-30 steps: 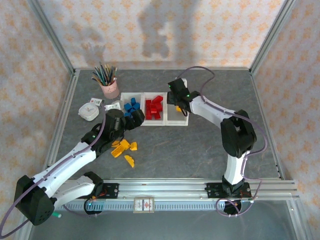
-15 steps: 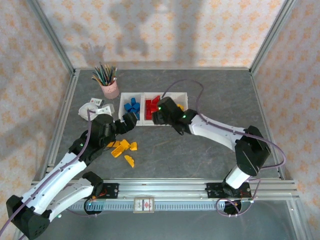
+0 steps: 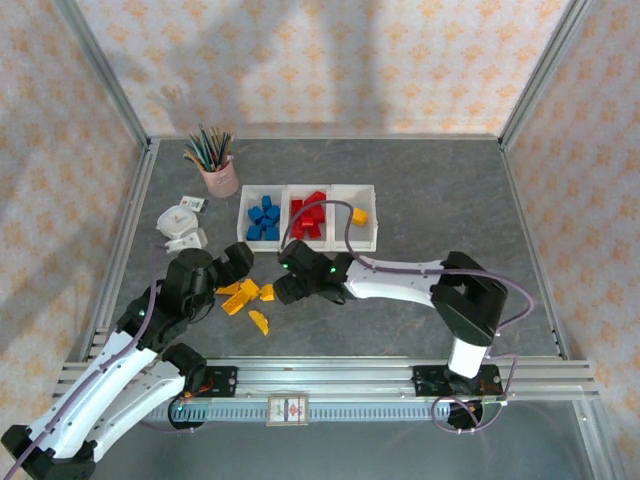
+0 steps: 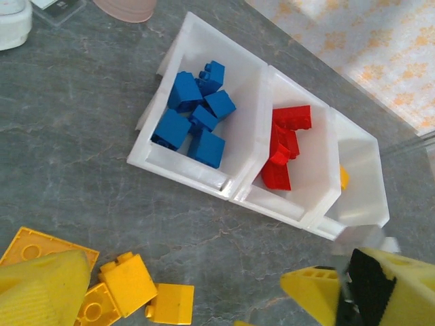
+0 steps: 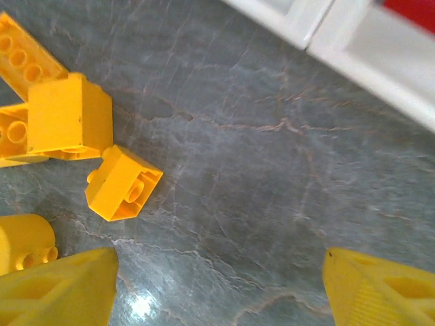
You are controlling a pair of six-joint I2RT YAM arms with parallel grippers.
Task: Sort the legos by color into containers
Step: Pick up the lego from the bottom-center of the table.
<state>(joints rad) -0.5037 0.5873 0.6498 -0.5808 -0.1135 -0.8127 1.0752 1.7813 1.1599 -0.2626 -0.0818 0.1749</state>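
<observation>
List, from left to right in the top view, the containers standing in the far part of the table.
The pencil cup → left bin with blue legos → middle bin with red legos → right bin with a yellow lego.

Got white opaque containers (image 3: pixel 366 236) here: blue legos (image 3: pixel 263 219) in the left one, red legos (image 3: pixel 309 216) middle, single yellow lego (image 3: pixel 359 215) right. More yellow legos (image 3: pixel 246 294) loose on the dark grey marbled table (image 3: pixel 430 180). Pink cup (image 3: pixel 221 181) far left, peach flower-patterned walls (image 3: pixel 320 60).
</observation>
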